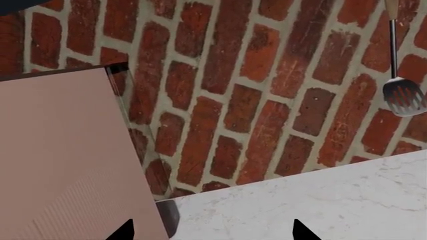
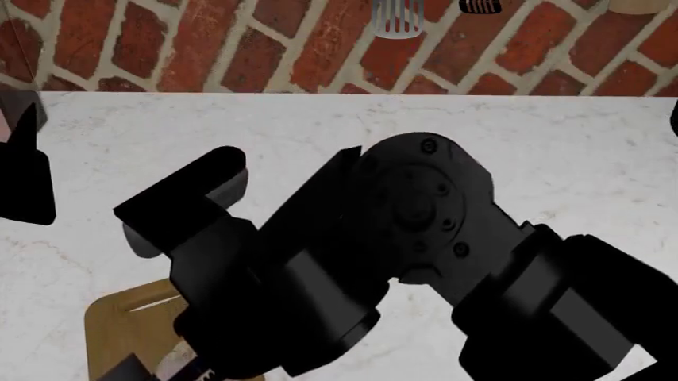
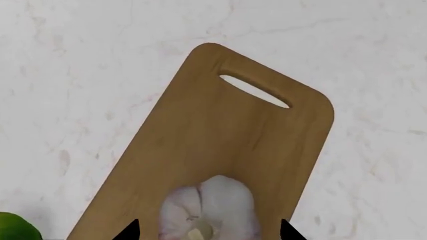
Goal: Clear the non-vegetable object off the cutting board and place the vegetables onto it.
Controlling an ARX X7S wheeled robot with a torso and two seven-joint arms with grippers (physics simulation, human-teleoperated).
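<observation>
No writing, labels, brand marks, numbers or signs can be read in any of the three views.

The white marble counter [image 3: 80, 75] bears the cutting board [image 3: 213, 145] and, beside it, the cucumber [image 3: 17, 227].
</observation>
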